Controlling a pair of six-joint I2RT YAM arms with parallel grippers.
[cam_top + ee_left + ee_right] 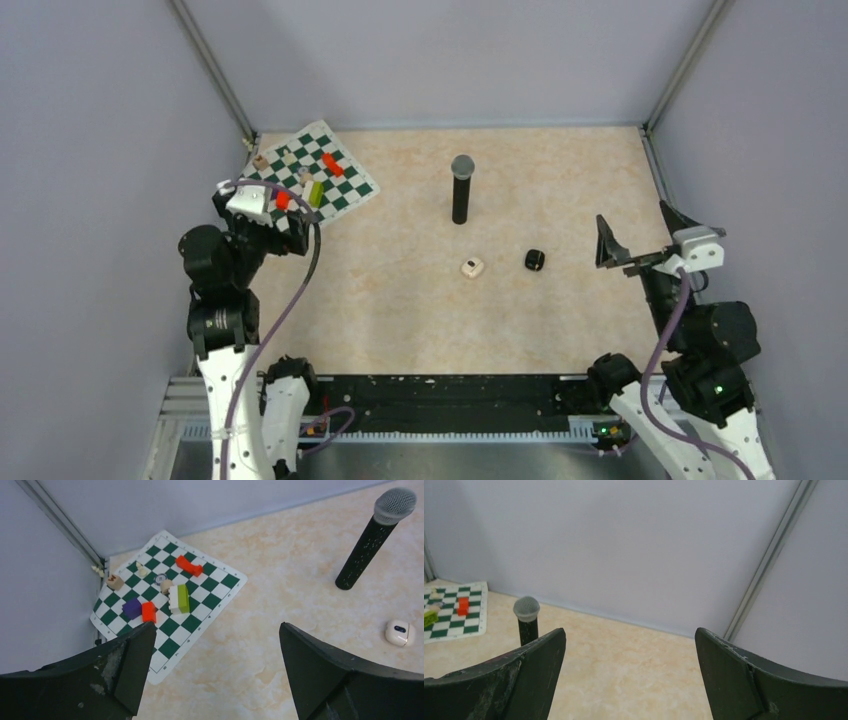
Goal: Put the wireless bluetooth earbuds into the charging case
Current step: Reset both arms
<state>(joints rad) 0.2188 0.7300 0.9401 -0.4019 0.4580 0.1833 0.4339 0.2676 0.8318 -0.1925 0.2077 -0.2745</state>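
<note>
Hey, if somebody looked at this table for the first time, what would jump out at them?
The tall black microphone standing upright mid-table draws the eye first. Next comes the green-and-white chessboard mat in the far left corner, strewn with coloured blocks. Nearer the arms, in front of the microphone, sit a small white case and a black case, apart from each other.

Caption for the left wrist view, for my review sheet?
Open, empty left tool above the table; checkered mat with toy blocks beyond, upright microphone and small white case at right.
</note>
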